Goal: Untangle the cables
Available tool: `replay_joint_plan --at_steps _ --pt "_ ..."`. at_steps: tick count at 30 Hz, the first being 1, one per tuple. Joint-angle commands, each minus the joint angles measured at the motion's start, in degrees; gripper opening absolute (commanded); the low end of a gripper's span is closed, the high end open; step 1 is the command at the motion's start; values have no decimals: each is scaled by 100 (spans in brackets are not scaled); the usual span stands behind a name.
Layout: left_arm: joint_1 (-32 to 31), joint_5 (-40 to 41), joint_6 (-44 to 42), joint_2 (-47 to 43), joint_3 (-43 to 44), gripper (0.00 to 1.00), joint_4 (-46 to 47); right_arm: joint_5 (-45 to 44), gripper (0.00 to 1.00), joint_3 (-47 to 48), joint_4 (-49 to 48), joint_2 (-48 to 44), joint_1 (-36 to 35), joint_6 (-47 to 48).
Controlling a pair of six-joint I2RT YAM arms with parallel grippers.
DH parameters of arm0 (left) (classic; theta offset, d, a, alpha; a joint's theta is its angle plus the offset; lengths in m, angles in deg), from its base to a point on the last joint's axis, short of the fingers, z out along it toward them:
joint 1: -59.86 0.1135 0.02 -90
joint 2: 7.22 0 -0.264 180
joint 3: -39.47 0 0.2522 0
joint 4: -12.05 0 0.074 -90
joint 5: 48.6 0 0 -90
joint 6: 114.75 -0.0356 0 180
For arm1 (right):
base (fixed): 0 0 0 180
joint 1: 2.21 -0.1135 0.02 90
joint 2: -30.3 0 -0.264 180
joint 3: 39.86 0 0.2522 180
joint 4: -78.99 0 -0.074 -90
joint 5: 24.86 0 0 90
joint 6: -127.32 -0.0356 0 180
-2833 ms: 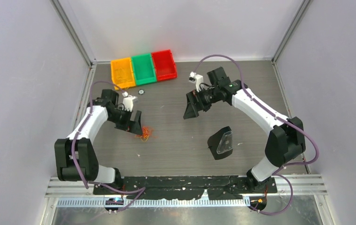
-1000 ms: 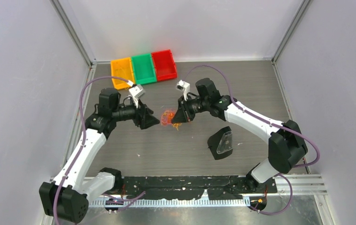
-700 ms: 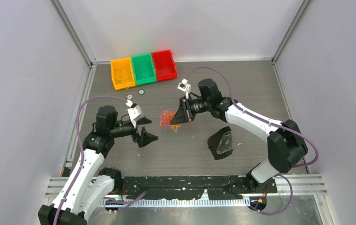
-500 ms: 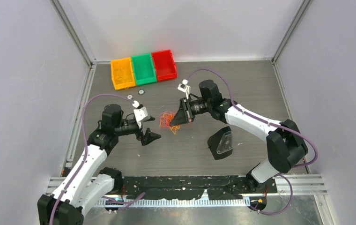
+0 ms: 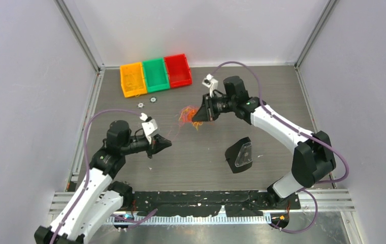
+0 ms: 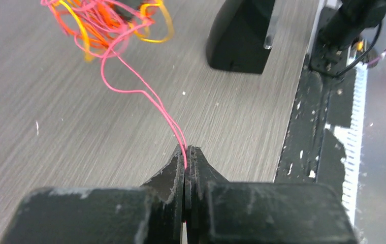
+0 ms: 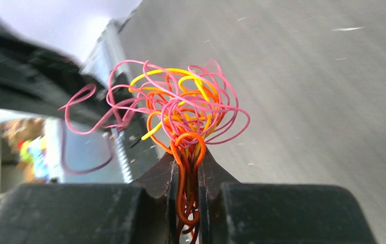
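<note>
Untangling judged barely begun: the cable tangle [image 7: 181, 112] is a dense knot lifted over the table [image 5: 201, 157], with only one pink strand [image 6: 145, 96] drawn out. Right gripper [image 7: 186, 160] is clamped on the knot's base, arm stretched leftward; left gripper [image 6: 187, 155], well apart, is pinched closed on that strand

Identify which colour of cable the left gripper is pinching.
The pink cable: a lone strand runs from the left gripper to the tangle, while the orange and yellow cables sit bunched in the right gripper.
</note>
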Motion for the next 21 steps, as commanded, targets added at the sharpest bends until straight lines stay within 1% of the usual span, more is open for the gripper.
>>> replay_joint_plan --at_steps 1,4,5,7,10,13,17,21 --pt "1 -23 674 -664 125 0 -221 -1694 9 659 686 -409 412 877" --pt "97 -194 896 -704 385 0 -552 -2247 11 888 856 -340 755 1127" --pt "150 -243 968 -728 452 0 -561 -2490 11 962 912 -328 861 1283" --pt "274 -337 1370 -787 577 0 -447 -2944 12 1002 978 -279 984 1581" --pt "425 -378 1754 -798 911 0 -344 -3560 12 856 939 -236 1168 2084" --pt "641 -567 2085 -754 1382 0 -366 -3713 12 772 880 -55 1510 2312" --pt "789 -647 2026 -721 1825 0 -655 -3476 12 852 1008 288 1939 2359" --pt "1097 -800 2037 -601 2112 0 -755 -3445 11 985 1122 543 2099 2425"
